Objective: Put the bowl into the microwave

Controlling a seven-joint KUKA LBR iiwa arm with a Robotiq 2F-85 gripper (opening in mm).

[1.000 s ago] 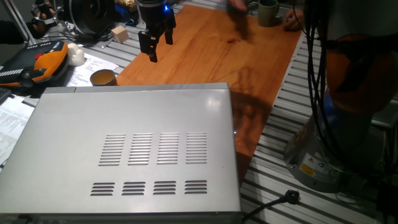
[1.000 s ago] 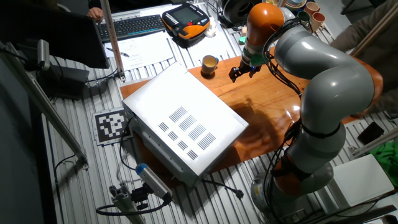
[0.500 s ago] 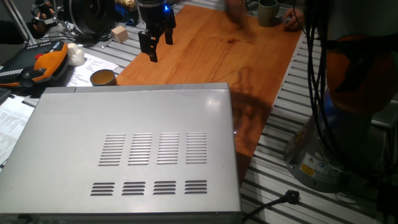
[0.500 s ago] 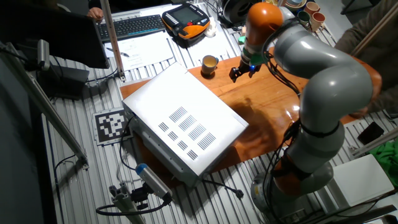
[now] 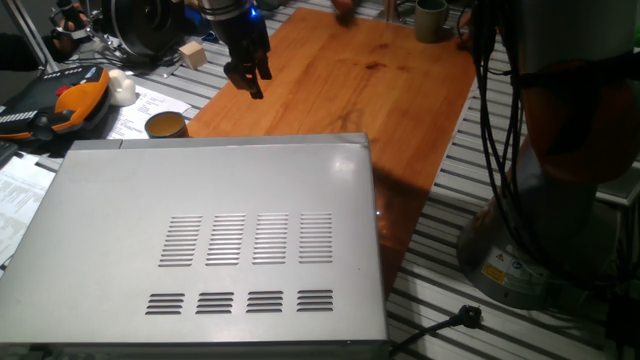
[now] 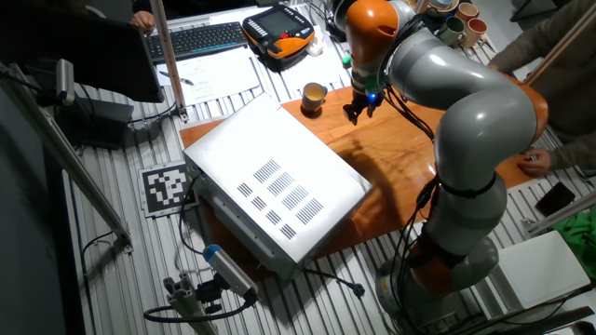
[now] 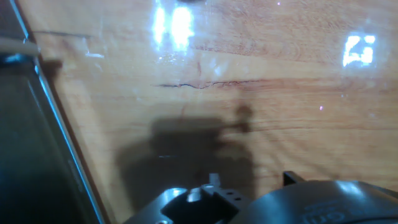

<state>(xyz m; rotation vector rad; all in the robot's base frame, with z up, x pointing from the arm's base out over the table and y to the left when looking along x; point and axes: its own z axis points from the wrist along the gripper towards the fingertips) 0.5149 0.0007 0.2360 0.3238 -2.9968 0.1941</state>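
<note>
The small tan bowl [image 5: 166, 125] stands upright on the table's edge just beyond the microwave's far left corner; it also shows in the other fixed view [image 6: 314, 96]. The silver-grey microwave [image 5: 210, 240] fills the foreground, top with vent slots facing up [image 6: 270, 181]. My gripper [image 5: 249, 82] hangs above the wooden tabletop, to the right of the bowl and apart from it [image 6: 355, 111]. It looks open and holds nothing. The hand view shows only wood, the gripper's shadow and a dark microwave edge [image 7: 25, 143] at left.
A grey-green mug [image 5: 431, 20] stands at the far end of the wooden board [image 5: 360, 90]. A white lump [image 5: 121, 88], a wooden block [image 5: 192, 55], an orange pendant [image 6: 277, 33] and papers lie left of the board. A person's hand [image 6: 533, 163] rests at the board's right.
The arm has swung left and the wrist has turned, so the gripper now shows edge-on. The bowl and microwave have not moved.
</note>
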